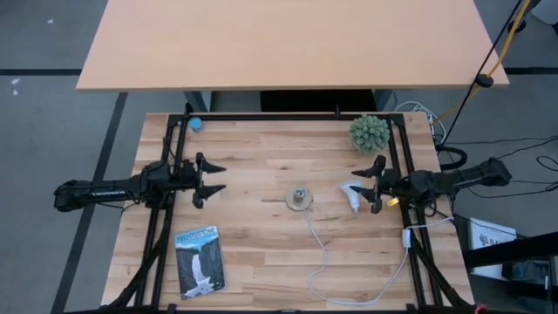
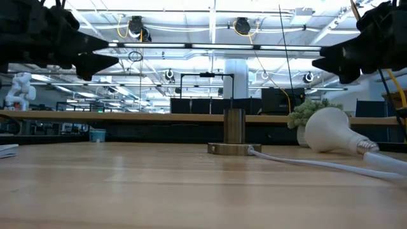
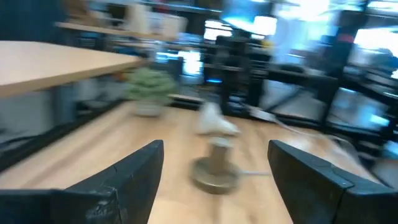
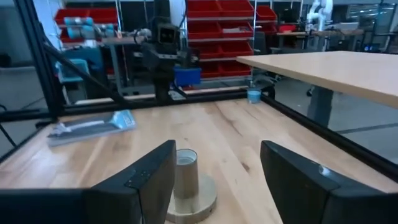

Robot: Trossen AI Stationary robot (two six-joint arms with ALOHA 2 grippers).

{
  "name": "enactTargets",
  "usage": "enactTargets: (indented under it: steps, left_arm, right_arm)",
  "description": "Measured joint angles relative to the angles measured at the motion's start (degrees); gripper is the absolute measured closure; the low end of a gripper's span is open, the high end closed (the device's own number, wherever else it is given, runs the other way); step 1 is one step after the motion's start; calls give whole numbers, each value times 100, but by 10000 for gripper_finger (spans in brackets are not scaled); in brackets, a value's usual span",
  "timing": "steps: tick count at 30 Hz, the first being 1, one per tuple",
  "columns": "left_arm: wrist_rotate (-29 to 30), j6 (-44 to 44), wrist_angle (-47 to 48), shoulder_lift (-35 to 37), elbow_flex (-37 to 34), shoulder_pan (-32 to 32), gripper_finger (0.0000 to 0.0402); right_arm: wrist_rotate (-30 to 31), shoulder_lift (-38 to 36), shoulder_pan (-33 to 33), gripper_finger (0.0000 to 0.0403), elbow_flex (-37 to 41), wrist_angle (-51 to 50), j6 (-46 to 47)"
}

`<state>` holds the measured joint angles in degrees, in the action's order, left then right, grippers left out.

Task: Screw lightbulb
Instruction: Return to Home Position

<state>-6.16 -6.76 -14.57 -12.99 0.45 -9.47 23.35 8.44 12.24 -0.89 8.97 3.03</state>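
The lightbulb lies on its side on the wooden table, dome toward the far edge; the low view shows it resting on its dome and its neck's end. The round metal socket stands upright at the table's middle, with a white cord running from it. My right gripper hangs open and level above the table, just right of the bulb and well above it. My left gripper hangs open and level at the table's left, pointing at the socket.
A green spiky ball sits at the far right corner. A blue booklet lies near left, and a small blue thing at the far left. Black frame rails run along both sides. A second tabletop stands beyond.
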Motion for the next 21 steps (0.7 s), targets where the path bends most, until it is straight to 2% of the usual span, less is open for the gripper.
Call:
enactTargets:
  steps: [8, 11, 16, 21]
  left_arm:
    - [2372, -27, 145, 0, 0, 0, 109]
    - [2517, -24, 232, 0, 0, 0, 109]
    - [2517, -23, 223, 0, 0, 0, 109]
    - [2517, -23, 214, 0, -2, 0, 109]
  right_arm:
    - [-428, -168, -236, 177, 0, -19, 177]
    - [-465, -182, -254, 177, 0, -126, 145]
    - [-1303, -305, -250, 177, 2, 250, -154]
    - [-1309, -503, -318, 177, 0, 91, -249]
